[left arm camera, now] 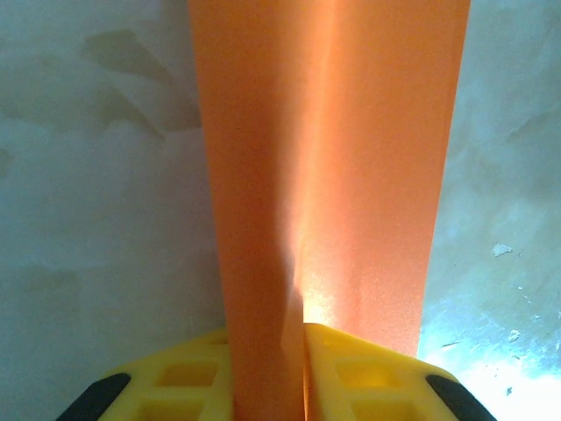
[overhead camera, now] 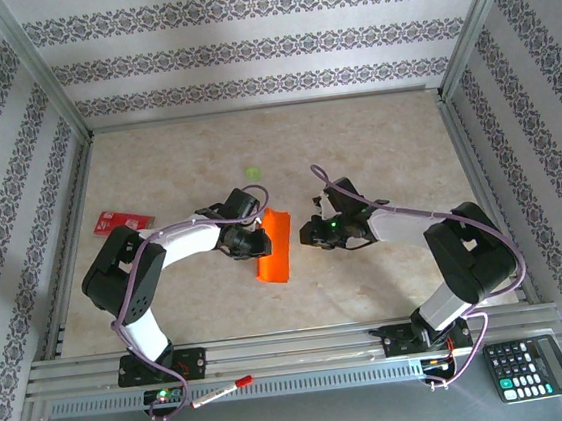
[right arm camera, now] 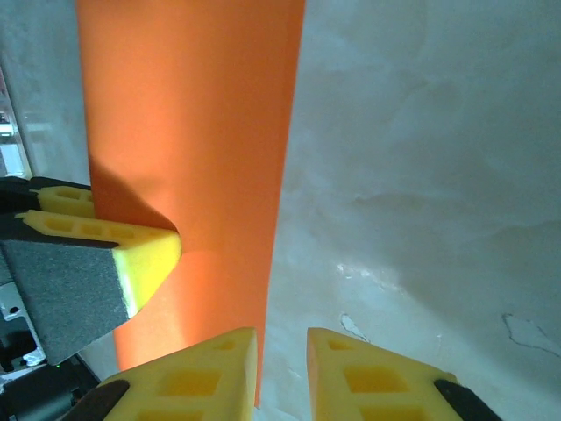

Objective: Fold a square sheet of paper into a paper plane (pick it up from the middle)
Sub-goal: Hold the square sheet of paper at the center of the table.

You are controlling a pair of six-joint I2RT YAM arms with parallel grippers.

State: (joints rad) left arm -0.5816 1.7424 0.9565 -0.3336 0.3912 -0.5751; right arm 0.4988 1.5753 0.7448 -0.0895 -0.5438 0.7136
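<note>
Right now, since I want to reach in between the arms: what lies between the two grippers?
The square sheet of paper, folded narrow, lies between the left gripper and the right gripper. The top view shows it.

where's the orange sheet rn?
Top view, centre of the table: the orange sheet is pinched in the left fingers, with the right fingers close on its other side.

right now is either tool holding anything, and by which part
The left tool pinches the folded orange paper on one long edge, partway along; the right tool holds nothing.
</note>
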